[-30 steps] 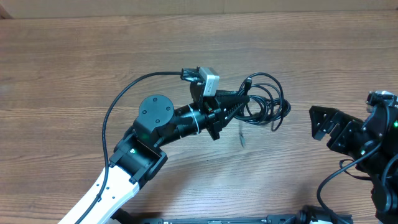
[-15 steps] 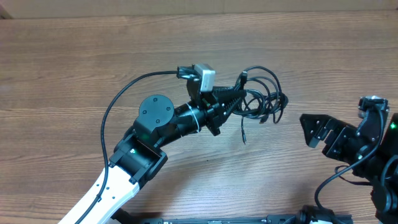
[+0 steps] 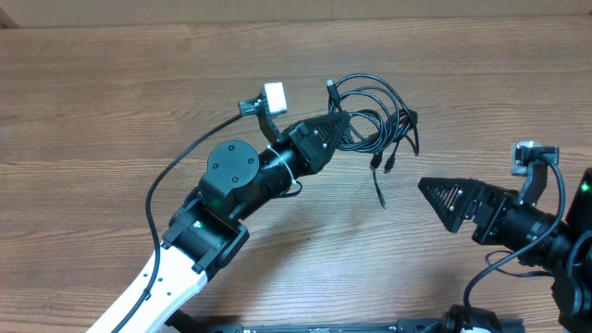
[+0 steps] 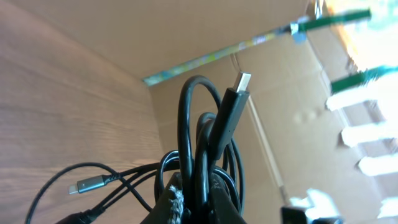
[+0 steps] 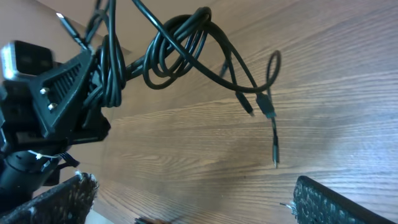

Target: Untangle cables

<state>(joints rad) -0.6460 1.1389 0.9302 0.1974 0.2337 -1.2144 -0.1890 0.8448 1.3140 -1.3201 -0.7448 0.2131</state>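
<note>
The cables (image 3: 379, 125) are a bunch of thin black cords in loose loops, held up off the wooden table near its middle back. My left gripper (image 3: 340, 122) is shut on the bunch. In the left wrist view the cords (image 4: 205, 149) run between the fingers (image 4: 196, 199), with one silver-tipped plug pointing up and another at the left. Several plug ends hang down from the bunch (image 5: 186, 43) in the right wrist view. My right gripper (image 3: 442, 199) is open and empty, to the right of and below the cables; its fingers (image 5: 193, 199) frame bare wood.
The wooden table (image 3: 111, 102) fills the overhead view. The left arm's own thicker black wire (image 3: 176, 157) arcs to the left of the arm. A cardboard wall (image 4: 205, 31) stands behind the table's far edge.
My left gripper has swung the cable bunch toward the back of the table. My right gripper has moved left toward the cables and stayed open.
</note>
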